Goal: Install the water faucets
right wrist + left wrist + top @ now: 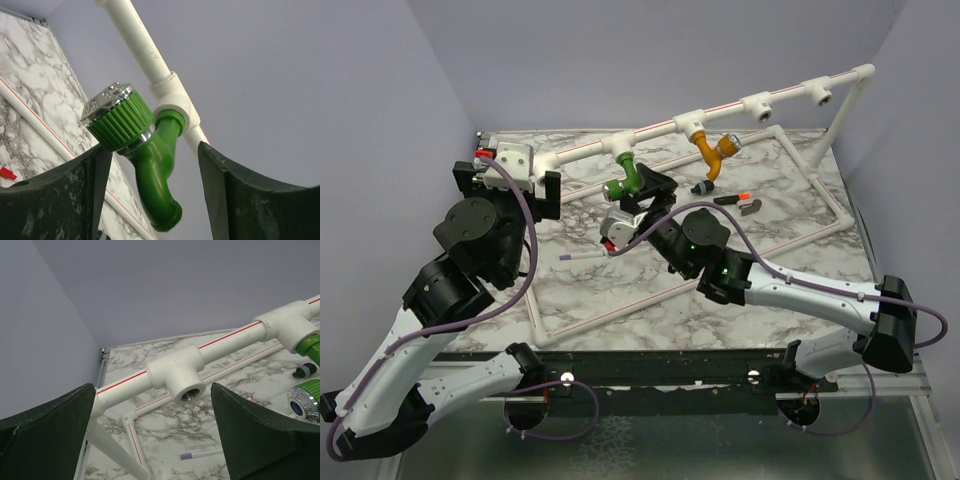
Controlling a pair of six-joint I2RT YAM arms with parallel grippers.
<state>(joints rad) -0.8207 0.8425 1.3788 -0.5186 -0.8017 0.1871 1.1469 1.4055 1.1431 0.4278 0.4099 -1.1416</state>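
The green faucet point(628, 178) hangs screwed into a T-socket of the white red-striped pipe frame point(570, 155). The mustard-orange faucet point(712, 152) hangs from the socket to its right. My right gripper point(642, 195) is open with its jaws on either side of the green faucet point(150, 155); the left finger point(50, 200) is close under the ribbed knob, the right finger point(250, 200) stands apart. My left gripper point(510, 182) is open and empty at the frame's left end, facing an unfilled T-socket point(182, 377). The green faucet's silvery end also shows in the left wrist view point(305, 402).
A purple-tipped pen point(585, 256) lies on the marble table point(770, 260) inside the frame's base. A red-tipped pen point(732, 199) and a small black fitting point(702, 187) lie near the orange faucet. Two more open sockets point(758, 105) sit on the raised right part of the pipe.
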